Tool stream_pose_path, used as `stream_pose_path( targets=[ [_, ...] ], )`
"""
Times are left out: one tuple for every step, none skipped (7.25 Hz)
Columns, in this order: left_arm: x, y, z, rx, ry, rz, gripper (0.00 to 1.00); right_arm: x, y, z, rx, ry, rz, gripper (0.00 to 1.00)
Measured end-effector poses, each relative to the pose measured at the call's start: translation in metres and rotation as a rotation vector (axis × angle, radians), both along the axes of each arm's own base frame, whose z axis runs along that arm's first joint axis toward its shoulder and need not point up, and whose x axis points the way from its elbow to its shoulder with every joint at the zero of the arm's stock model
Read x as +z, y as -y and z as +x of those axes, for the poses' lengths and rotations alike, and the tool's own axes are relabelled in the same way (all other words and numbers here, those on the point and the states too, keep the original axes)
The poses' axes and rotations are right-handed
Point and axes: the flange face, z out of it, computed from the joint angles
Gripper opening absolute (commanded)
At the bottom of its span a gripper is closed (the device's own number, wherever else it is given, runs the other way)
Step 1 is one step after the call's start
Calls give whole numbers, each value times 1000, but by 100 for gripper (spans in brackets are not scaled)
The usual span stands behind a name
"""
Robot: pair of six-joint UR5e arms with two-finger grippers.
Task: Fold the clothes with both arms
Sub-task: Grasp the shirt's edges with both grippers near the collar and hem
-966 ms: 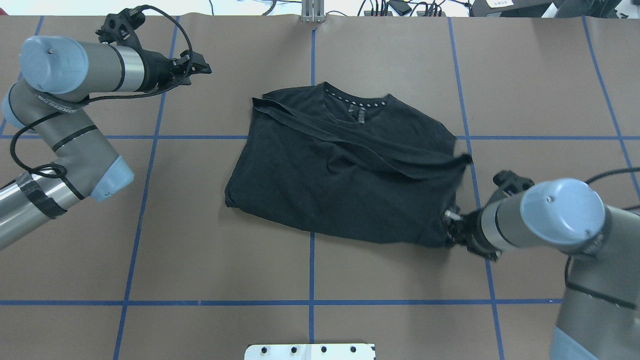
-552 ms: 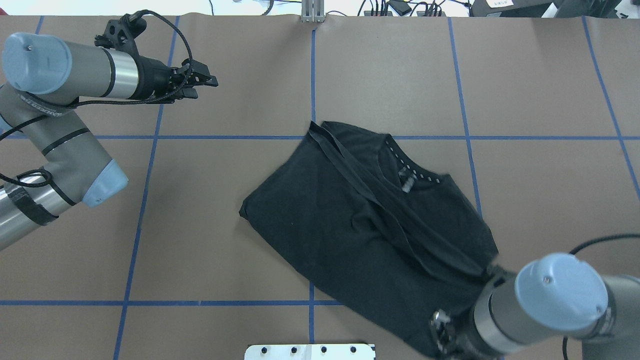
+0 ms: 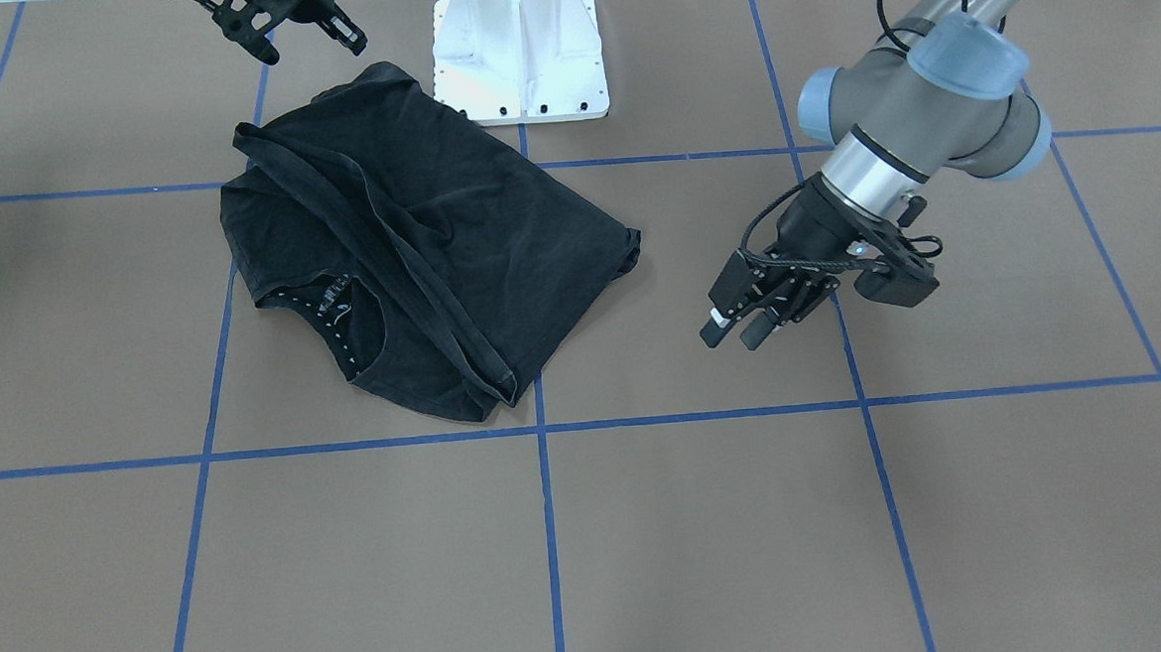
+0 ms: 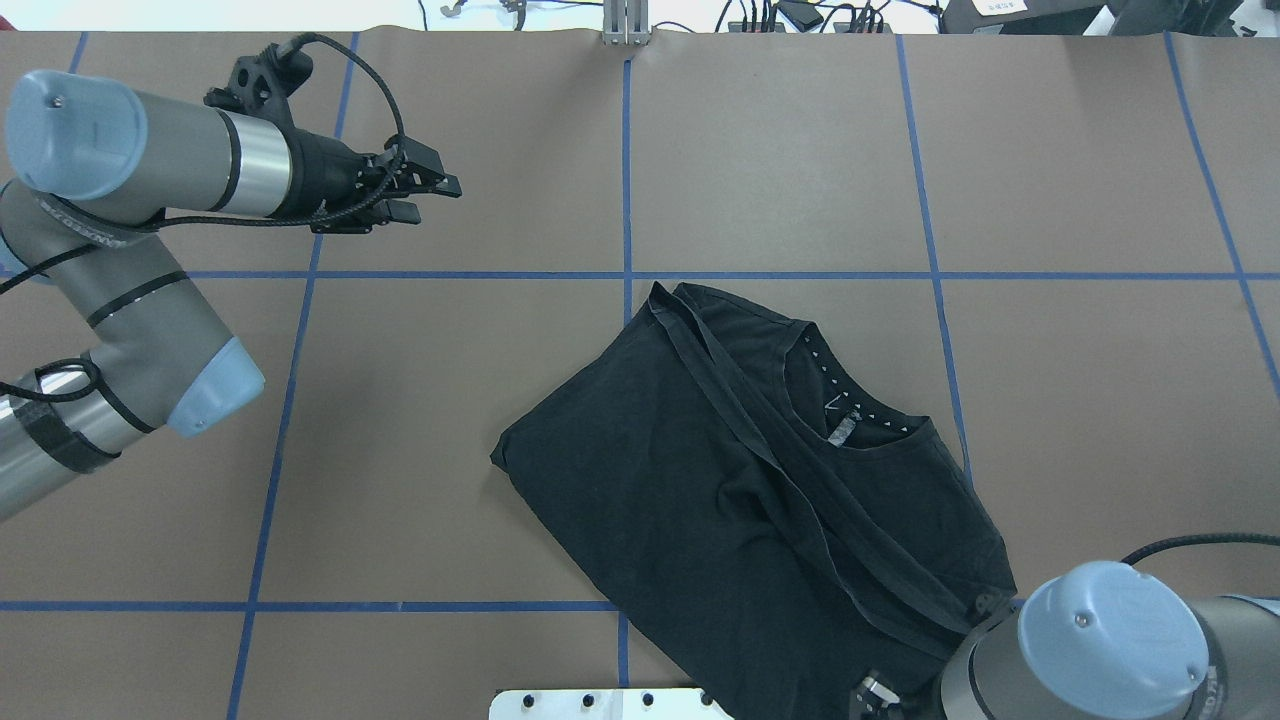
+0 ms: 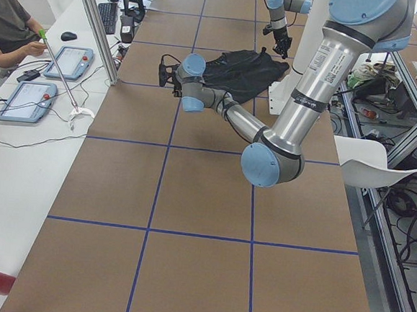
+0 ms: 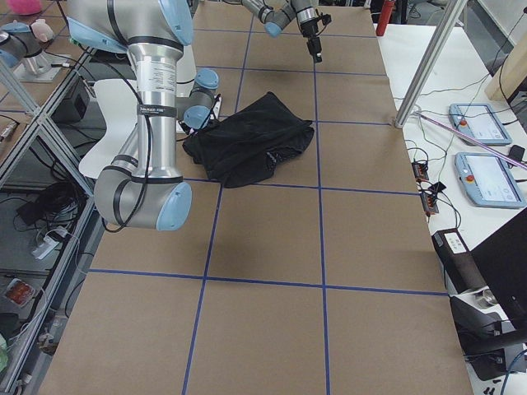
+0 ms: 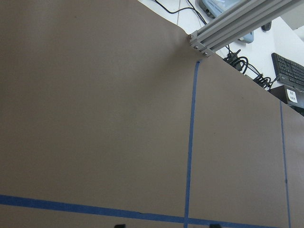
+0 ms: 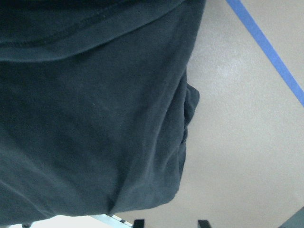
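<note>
The black T-shirt (image 4: 720,500) lies folded in on itself, skewed, on the robot's right half of the table, with its white-dotted neckband (image 4: 850,400) facing up. It also shows in the front view (image 3: 436,214). The neck label is visible. My right gripper (image 3: 313,47) hovers open over the shirt's corner near the pedestal, holding nothing. In the overhead view it (image 4: 878,697) is mostly out of sight past the bottom edge. The right wrist view shows its fingertips (image 8: 137,222) apart beside the shirt's edge (image 8: 142,142). My left gripper (image 4: 432,198) is open and empty, well to the shirt's left; it also shows in the front view (image 3: 732,333).
The white bolted pedestal (image 3: 522,61) stands at the robot's edge, touching the shirt's corner. Blue tape lines (image 4: 625,275) cross the brown table. An aluminium post (image 4: 625,25) stands at the far edge. An operator (image 5: 9,25) sits at a side desk with tablets.
My right gripper dragged the shirt toward the pedestal, turning it, and now stands open off it. My left gripper has moved a little toward the table's middle.
</note>
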Motion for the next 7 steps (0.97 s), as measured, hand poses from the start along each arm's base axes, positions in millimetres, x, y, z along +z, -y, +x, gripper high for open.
stream_pose_path(
  targets=[
    [-18, -24, 14, 31, 36, -33, 66, 1, 22, 8, 51, -1, -2, 100],
    [-30, -57, 31, 54, 75, -70, 66, 2, 51, 19, 114, -1, 3, 100],
    [-28, -94, 52, 65, 105, -106, 66, 1, 85, 33, 174, 13, 30, 100],
    [-21, -127, 76, 73, 128, -137, 66, -1, 123, 48, 221, 35, 86, 100],
    [-13, -153, 96, 86, 148, -168, 66, 0, 156, 57, 252, 47, 136, 100],
    [-6, -172, 113, 97, 176, -194, 66, 0, 185, 57, 270, 53, 170, 100],
    [3, -188, 130, 104, 208, -213, 65, 2, 209, 52, 284, 50, 180, 100]
  ],
)
